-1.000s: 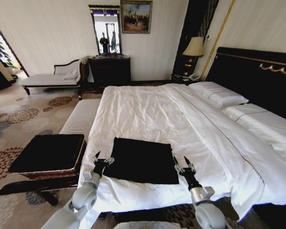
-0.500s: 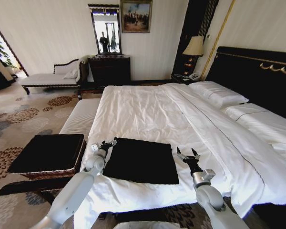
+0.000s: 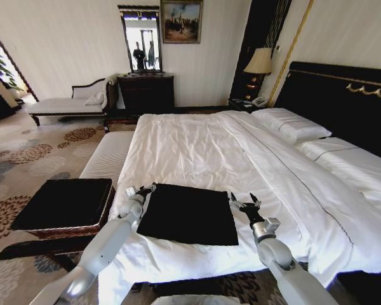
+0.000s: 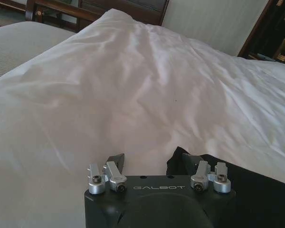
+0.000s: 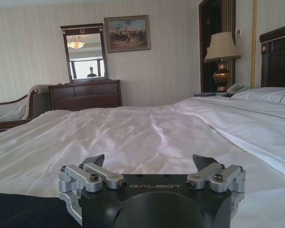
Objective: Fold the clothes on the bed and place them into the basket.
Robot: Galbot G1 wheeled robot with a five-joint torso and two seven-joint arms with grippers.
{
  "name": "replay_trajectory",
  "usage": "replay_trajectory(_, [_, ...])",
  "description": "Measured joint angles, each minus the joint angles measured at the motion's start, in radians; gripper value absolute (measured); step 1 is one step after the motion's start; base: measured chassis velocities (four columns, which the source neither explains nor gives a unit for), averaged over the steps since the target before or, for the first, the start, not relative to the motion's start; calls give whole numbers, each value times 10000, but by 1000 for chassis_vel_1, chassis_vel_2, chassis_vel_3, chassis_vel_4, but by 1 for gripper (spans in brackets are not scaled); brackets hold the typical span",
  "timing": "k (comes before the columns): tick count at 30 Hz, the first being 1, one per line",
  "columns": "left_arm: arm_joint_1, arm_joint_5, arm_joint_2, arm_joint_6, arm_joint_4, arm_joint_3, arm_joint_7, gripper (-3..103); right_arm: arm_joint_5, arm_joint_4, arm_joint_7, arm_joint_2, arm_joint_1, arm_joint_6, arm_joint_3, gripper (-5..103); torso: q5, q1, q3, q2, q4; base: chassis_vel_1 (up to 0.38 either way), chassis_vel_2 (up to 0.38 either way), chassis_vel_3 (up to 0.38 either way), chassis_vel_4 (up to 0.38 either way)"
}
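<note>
— Where's the T-shirt (image 3: 187, 214)?
— Folded flat on the bed (image 3: 197, 149), near its foot edge.
— And the claws?
— Left claw (image 3: 141, 190) spread at the shirt's far left corner; right claw (image 3: 244, 203) spread just beside its right edge.

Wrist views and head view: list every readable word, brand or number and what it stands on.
"GALBOT" on the left gripper housing, left wrist view.
"GALBOT" on the right gripper housing, right wrist view.
The folded black T-shirt shows no lettering.
The framed painting carries no readable text.
</note>
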Motion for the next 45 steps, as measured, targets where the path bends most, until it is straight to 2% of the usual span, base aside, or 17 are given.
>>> replay_trajectory(1, [-20,31,-16,0,45,37,25,70,25,-15,16,-22,31,-10,-12,100,1,0,0,0,-1,0,0,0,0])
replay_trajectory(2, [-39,68,-26,-1,70,99,75,58,46,-43,41,-39,84,-36,-33,100,1,-1,-1,0,-3,0,0,0,0])
replay_trajectory(7, [-68,82,-17,-13,65,314,141,48,115,-71,115,-46,204,-104,-80,100,1,0,-1,1,-2,0,0,0,0])
replay_trajectory(8, [-76,82,-10,-15,25,381,165,37,129,-71,134,-57,250,-129,-99,100,0,0,-1,1,-1,0,0,0,0])
replay_trajectory(10, [-84,79,-9,-17,-15,415,186,37,136,-70,140,-70,272,-138,-107,100,1,0,-1,1,0,0,0,0,0])
replay_trajectory(13, [-144,46,-55,-5,-51,511,230,24,182,-58,149,-113,306,-155,-111,100,2,0,-1,2,-2,0,0,0,0])
replay_trajectory(19, [-199,-16,-110,48,39,536,222,21,207,-15,172,-148,293,-173,-65,100,1,0,-1,2,-2,0,0,0,0])
replay_trajectory(23, [-202,-82,-111,69,125,469,214,2,389,-80,248,-180,350,-218,-17,100,1,-1,-1,2,-3,0,0,0,0])
replay_trajectory(30, [-118,-63,-147,7,56,402,204,0,782,-291,454,-145,674,-367,-146,100,1,0,-1,1,-3,0,0,0,0])
replay_trajectory(33, [-4,43,-71,-81,-257,327,164,0,1650,-506,722,-123,1197,-780,-278,100,0,0,-1,1,-3,0,0,0,0])
replay_trajectory(34, [-4,43,-71,-81,-257,327,164,0,1650,-506,722,-123,1197,-780,-278,100,0,0,-1,1,-3,0,0,0,0])
replay_trajectory(37, [120,62,34,-125,-719,123,71,0,3509,-778,937,-163,1917,-1724,-408,100,3,0,-1,1,-4,0,0,0,0])
replay_trajectory(38, [120,62,34,-125,-719,123,71,0,3509,-778,937,-163,1917,-1724,-408,100,3,0,-1,1,-4,0,0,0,0])
replay_trajectory(39, [160,58,51,-126,-834,71,49,0,3931,-870,948,-186,2115,-1935,-433,100,0,0,-1,1,-2,0,0,0,0])
replay_trajectory(41, [313,6,115,-141,-1201,-87,-43,0,5346,-1536,929,-271,2910,-2625,-685,100,0,-1,0,1,1,0,0,0,0])
replay_trajectory(44, [376,-4,161,-151,-1317,-139,-66,0,5844,-1905,866,-291,3277,-2918,-831,100,2,0,0,1,1,0,0,0,0])
replay_trajectory(45, [408,-4,184,-160,-1371,-159,-65,0,6329,-2143,839,-291,3527,-3194,-921,100,-1,0,0,1,0,0,0,0,0])
